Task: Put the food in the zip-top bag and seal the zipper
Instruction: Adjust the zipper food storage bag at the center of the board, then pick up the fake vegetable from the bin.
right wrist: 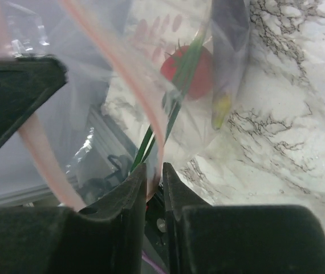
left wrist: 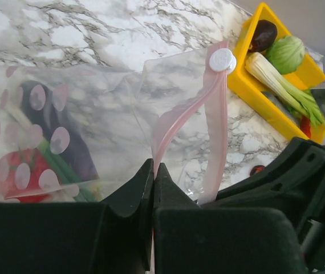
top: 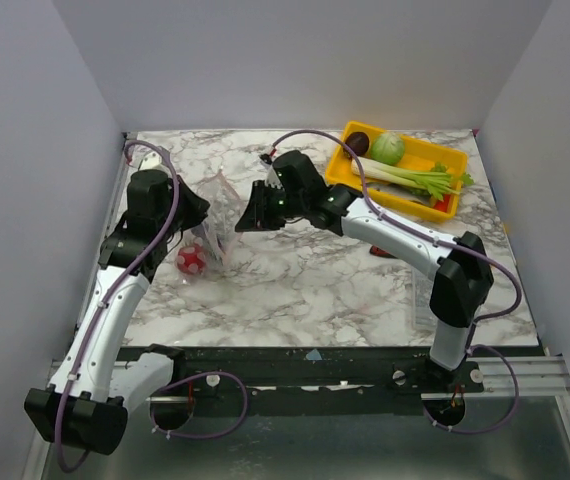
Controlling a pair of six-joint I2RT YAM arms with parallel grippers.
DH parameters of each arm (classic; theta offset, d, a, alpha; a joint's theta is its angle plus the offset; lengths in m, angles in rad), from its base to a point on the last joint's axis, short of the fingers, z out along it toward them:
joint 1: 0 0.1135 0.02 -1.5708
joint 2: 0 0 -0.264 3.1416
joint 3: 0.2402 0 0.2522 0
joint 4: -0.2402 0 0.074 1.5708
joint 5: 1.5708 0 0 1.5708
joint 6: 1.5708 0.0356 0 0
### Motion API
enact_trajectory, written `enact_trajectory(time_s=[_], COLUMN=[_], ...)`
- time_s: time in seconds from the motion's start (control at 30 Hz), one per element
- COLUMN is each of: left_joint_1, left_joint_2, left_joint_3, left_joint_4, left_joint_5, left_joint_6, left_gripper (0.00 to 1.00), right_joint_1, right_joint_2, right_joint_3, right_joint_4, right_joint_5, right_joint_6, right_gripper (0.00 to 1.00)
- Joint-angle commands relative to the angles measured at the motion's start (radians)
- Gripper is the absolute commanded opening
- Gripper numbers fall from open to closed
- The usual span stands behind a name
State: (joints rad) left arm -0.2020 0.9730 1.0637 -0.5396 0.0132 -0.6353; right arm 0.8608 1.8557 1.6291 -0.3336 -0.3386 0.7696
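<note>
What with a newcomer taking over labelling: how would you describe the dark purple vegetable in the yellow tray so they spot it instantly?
Find the yellow tray at the far right of the marble table. In its far left corner lies the dark purple vegetable, next to a round green vegetable. It is the tray's only near-black piece; its neighbours are bright green or pale.

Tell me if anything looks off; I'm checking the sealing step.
Yes: the zipper gapes, its two pink strips apart between the left fingers and the white slider. A leek, green leafy vegetable and dark purple one lie in the yellow tray, unbagged.
</note>
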Motion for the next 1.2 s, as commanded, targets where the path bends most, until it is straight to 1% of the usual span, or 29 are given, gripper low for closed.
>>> enact_trajectory(time_s=[0.0, 0.1, 0.2, 0.33, 0.4, 0.47, 0.5, 0.57, 0.67, 0.73, 0.8, 0.97, 1.07, 1.17], left_joint_1=[0.004, 0.004, 0.004, 0.004, 0.004, 0.004, 0.004, 0.003, -0.001, -0.007, -0.015, -0.027, -0.033, -0.041], left_joint_2=[0.061, 0.093, 0.108, 0.124, 0.132, 0.142, 0.147, 0.157, 0.167, 0.172, 0.178, 0.197, 0.203, 0.210], left_joint_3=[0.035, 0.059, 0.071, 0.071, 0.061, 0.046, 0.038, 0.022, 0.006, 0.004, 0.007, 0.007, 0.005, 0.003], left_joint_4=[0.068, 0.065, 0.067, 0.078, 0.083, 0.091, 0.098, 0.105, 0.109, 0.110, 0.107, 0.107, 0.108, 0.107], left_joint_5=[0.144, 0.202, 0.245, 0.293, 0.305, 0.315, 0.325, 0.343, 0.360, 0.360, 0.358, 0.379, 0.386, 0.381], left_joint_6=[0.013, 0.007, -0.010, -0.023, -0.019, -0.011, -0.005, 0.003, 0.020, 0.032, 0.041, 0.049, 0.055, 0.065], left_gripper=[0.00, 0.00, 0.00, 0.00, 0.00, 0.00, 0.00, 0.00, 0.00, 0.00, 0.00, 0.00, 0.00, 0.00], right_joint_1=[0.003, -0.012, -0.062, -0.194, -0.261, -0.319, -0.354, -0.425, -0.512, -0.548, -0.586, -0.677, -0.699, -0.722], right_joint_2=[-0.105, -0.131, -0.149, -0.171, -0.171, -0.161, -0.156, -0.137, -0.110, -0.073, -0.022, 0.142, 0.239, 0.310], right_joint_3=[0.038, 0.092, 0.143, 0.127, 0.097, 0.070, 0.054, 0.025, -0.032, -0.045, -0.025, 0.106, 0.188, 0.244], right_joint_4=[-0.095, -0.179, -0.245, -0.256, -0.232, -0.205, -0.182, -0.120, 0.022, 0.116, 0.155, 0.165, 0.168, 0.167], right_joint_5=[0.120, 0.194, 0.267, 0.335, 0.407, 0.491, 0.521, 0.536, 0.572, 0.628, 0.660, 0.645, 0.662, 0.666], right_joint_6=[-0.070, -0.113, -0.148, -0.143, -0.150, -0.158, -0.156, -0.139, -0.138, -0.164, -0.174, -0.190, -0.221, -0.223], right_gripper=[0.27, 0.41, 0.50, 0.57, 0.61, 0.70, 0.73, 0.76, 0.78, 0.82, 0.85, 0.92, 0.99, 1.00])
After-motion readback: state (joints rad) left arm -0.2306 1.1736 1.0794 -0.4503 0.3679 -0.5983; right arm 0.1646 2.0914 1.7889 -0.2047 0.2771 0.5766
